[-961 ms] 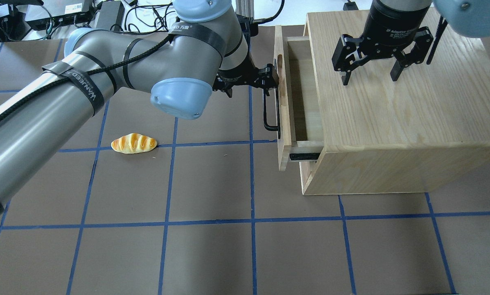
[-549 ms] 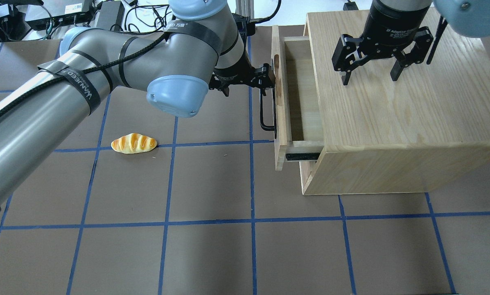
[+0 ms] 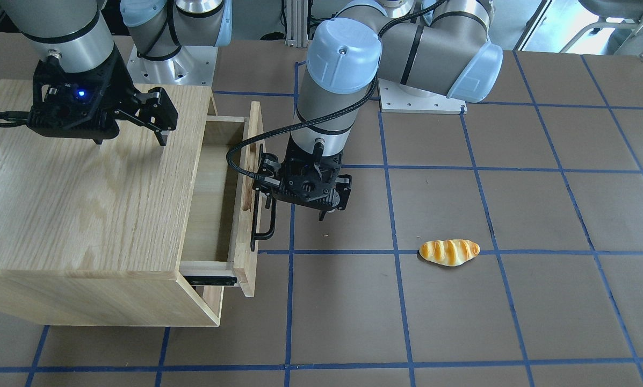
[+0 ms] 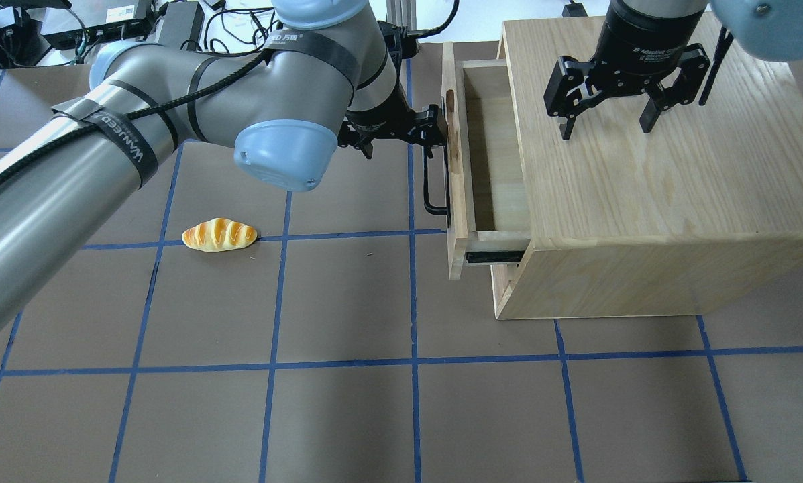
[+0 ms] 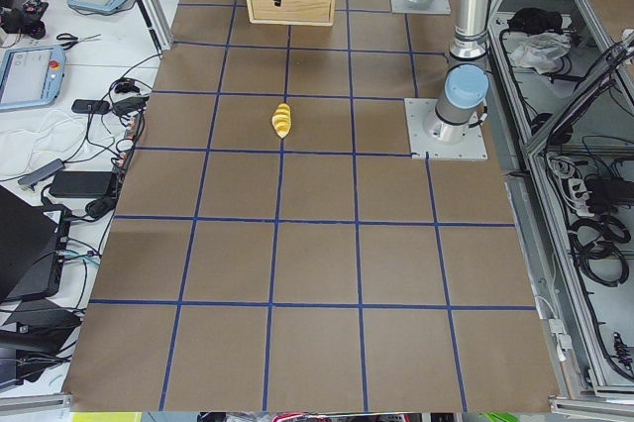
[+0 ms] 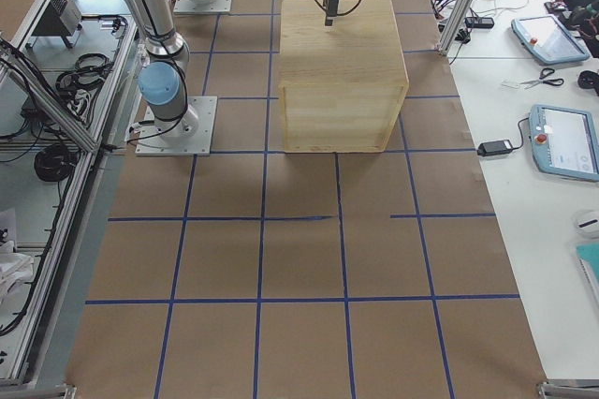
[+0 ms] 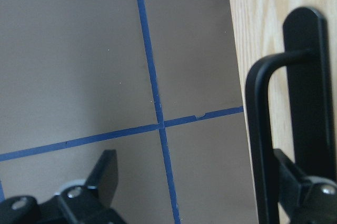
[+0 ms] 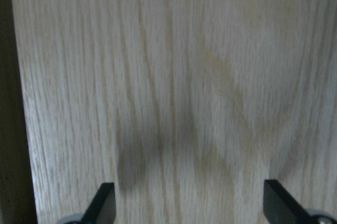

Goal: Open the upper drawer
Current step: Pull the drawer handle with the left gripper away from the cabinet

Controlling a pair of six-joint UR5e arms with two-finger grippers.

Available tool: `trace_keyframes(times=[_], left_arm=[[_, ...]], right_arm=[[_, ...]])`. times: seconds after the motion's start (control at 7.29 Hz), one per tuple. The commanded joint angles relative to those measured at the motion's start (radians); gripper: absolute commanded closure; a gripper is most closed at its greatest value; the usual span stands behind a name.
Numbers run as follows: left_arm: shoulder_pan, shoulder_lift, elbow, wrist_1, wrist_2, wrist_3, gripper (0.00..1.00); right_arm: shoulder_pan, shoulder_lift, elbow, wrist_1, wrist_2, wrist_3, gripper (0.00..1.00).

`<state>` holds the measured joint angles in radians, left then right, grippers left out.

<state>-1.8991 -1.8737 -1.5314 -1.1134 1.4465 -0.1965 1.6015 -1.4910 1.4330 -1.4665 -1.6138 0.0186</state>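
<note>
The upper drawer (image 4: 495,154) is part-way out of the oak cabinet (image 4: 643,201), and its light-wood inside (image 3: 214,188) is bare. Its black bar handle (image 4: 435,181) shows large in the left wrist view (image 7: 258,145). My left gripper (image 4: 401,144) points down beside the drawer front (image 3: 248,188). It is open, with one finger (image 7: 297,182) between the bar and the front panel and the other finger (image 7: 105,174) far off it. My right gripper (image 4: 608,124) hangs open and empty just above the cabinet top (image 8: 174,77).
A toy bread roll (image 4: 219,235) lies on the brown mat left of the drawer, also seen in the front view (image 3: 449,252). A black side rail (image 4: 495,255) shows under the drawer. Cables and boxes lie beyond the table's far left edge (image 4: 106,20).
My left gripper has moved left with the handle, and the drawer has slid further out of the cabinet. The right gripper and the bread roll have not moved.
</note>
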Motion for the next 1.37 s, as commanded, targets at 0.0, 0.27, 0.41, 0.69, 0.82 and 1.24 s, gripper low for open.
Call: trace_keyframes(times=[0.0, 0.27, 0.41, 0.69, 0.82, 1.24], left_arm=[[0.005, 0.01, 0.0, -0.017, 0.002, 0.0, 0.0], [0.037, 0.011, -0.001, -0.029, 0.0, 0.034, 0.0], [0.038, 0.011, -0.001, -0.029, 0.0, 0.035, 0.0], [0.04, 0.013, -0.001, -0.031, 0.03, 0.092, 0.0], [0.043, 0.015, 0.0, -0.046, 0.031, 0.092, 0.0], [0.055, 0.016, 0.0, -0.052, 0.031, 0.101, 0.0]], right_arm=[[0.0, 0.0, 0.0, 0.0, 0.0, 0.001, 0.0], [0.0, 0.0, 0.0, 0.0, 0.0, 0.001, 0.0], [0.0, 0.0, 0.0, 0.0, 0.0, 0.001, 0.0], [0.0, 0.0, 0.001, 0.0, 0.0, 0.001, 0.0], [0.0, 0.0, 0.0, 0.0, 0.0, 0.001, 0.0], [0.0, 0.0, 0.0, 0.0, 0.0, 0.0, 0.0]])
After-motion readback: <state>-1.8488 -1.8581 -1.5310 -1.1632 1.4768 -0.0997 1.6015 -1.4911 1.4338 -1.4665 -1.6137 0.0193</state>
